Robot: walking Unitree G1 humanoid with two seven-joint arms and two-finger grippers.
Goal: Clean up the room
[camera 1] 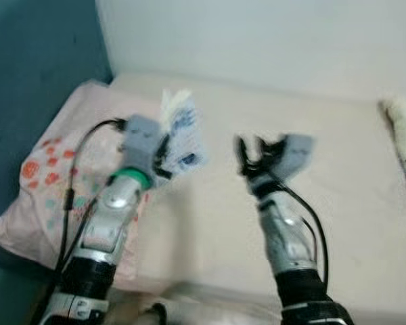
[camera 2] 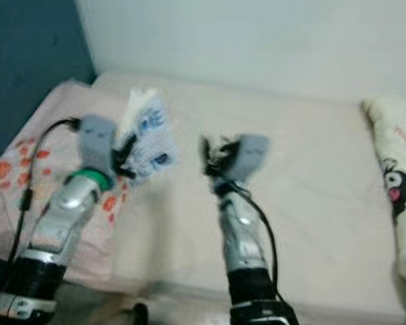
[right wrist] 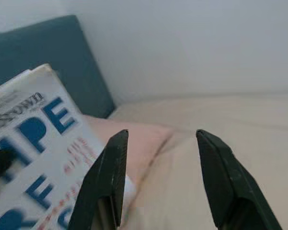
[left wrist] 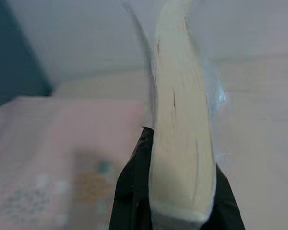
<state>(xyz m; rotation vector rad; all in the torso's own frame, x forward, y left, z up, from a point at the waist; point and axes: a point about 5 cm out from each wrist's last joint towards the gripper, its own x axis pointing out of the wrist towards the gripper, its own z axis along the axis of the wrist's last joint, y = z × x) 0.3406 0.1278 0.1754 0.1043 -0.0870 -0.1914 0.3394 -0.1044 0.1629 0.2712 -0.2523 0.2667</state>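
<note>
A white paperback book (camera 1: 183,132) with blue lettering is held up above the bed, gripped near its lower edge by my left gripper (camera 1: 164,157), which is shut on it. The left wrist view looks along the book's cream page edge (left wrist: 180,143), clamped between the black fingers (left wrist: 129,196). My right gripper (camera 1: 260,157) hovers over the beige sheet a short way to the book's right, open with nothing between its fingers (right wrist: 108,179). The book's cover (right wrist: 33,158) shows at the side of the right wrist view.
A pink pillow (camera 1: 51,172) with red and green prints lies at the bed's left, against a teal headboard (camera 1: 34,81). A white cartoon-print cushion (camera 2: 396,183) sits at the right edge. The beige sheet (camera 1: 338,176) spreads out to a white wall behind.
</note>
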